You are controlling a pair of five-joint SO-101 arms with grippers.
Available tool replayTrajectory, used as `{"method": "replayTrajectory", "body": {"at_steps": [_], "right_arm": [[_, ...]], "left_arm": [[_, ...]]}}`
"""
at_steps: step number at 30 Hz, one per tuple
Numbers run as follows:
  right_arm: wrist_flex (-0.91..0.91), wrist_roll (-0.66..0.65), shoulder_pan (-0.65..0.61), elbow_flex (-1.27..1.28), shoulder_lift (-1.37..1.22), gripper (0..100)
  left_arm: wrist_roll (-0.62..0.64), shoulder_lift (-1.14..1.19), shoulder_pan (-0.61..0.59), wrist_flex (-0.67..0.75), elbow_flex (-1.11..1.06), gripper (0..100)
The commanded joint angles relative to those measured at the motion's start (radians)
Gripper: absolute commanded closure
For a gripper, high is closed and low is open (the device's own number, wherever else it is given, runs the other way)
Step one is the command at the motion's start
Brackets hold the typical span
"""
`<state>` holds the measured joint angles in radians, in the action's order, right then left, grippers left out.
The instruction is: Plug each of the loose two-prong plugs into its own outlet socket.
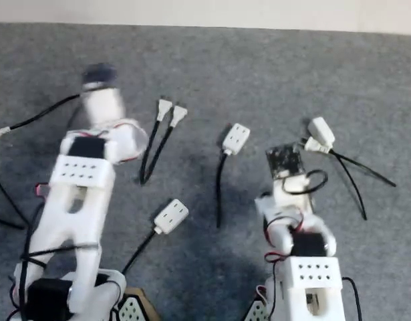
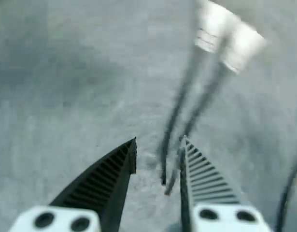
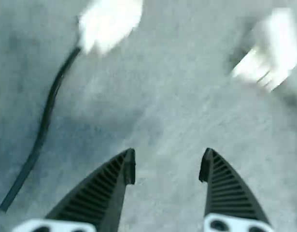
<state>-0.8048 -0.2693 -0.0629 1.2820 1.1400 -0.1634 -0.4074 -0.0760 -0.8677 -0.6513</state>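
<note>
Over on the left, the white left arm (image 1: 75,177) stands up off the grey carpet (image 1: 258,67). Its left gripper (image 2: 158,141) is part shut. The black ribbed fingers (image 2: 109,174) are apart above the carpet, and the tail ends of two thin black cords (image 2: 175,116) lie in the gap between the tips, gripped by neither finger.

Follow those cords away from the arm and you reach the two loose white two-prong plugs (image 1: 164,107). They lie side by side, nearly touching, flat on the carpet.

Nearer the front, between the arms, sits a white outlet socket block (image 1: 171,215), its black cord trailing toward the left arm's base. A second white outlet socket block (image 1: 236,138) lies right of the plugs and apart from them.

The white right arm (image 1: 305,267) comes next. Its right gripper (image 3: 167,157) is part open, fingers apart over bare carpet.

Farthest right is a third white socket block (image 1: 321,129). A small white plug (image 1: 312,144) touches its end, but I cannot tell whether it is fully seated.
</note>
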Motion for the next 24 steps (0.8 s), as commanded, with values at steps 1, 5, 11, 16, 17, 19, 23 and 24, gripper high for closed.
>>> {"method": "replayTrajectory", "body": {"at_steps": [1, 5, 11, 16, 17, 19, 23, 24], "right_arm": [[-0.005, -0.106, 0.111, -0.291, -0.140, 78.2], [-0.001, -0.270, 0.308, -0.607, -0.466, 78.2], [-0.001, -0.554, 0.320, -0.891, -0.981, 78.2], [-0.019, -0.773, 0.266, -1.072, -1.294, 78.2], [-0.053, -0.809, 0.268, -1.112, -1.342, 78.2], [-0.151, -0.898, 0.278, -1.204, -1.415, 78.2], [-0.257, -0.970, 0.312, -1.372, -1.531, 78.2], [-0.257, -0.971, 0.318, -1.406, -1.561, 78.2]], "left_arm": [[0.238, -0.021, -0.056, 0.163, -0.101, 86], [0.242, -0.021, -0.062, 0.301, -0.202, 86], [0.244, -0.019, -0.117, 0.351, -0.214, 86], [0.244, -0.019, -0.120, 0.350, -0.229, 86], [0.242, -0.019, -0.120, 0.351, -0.232, 86], [0.242, -0.019, -0.120, 0.351, -0.236, 86], [0.242, -0.019, -0.116, 0.353, -0.234, 86], [0.242, -0.019, -0.114, 0.353, -0.234, 86]]}}
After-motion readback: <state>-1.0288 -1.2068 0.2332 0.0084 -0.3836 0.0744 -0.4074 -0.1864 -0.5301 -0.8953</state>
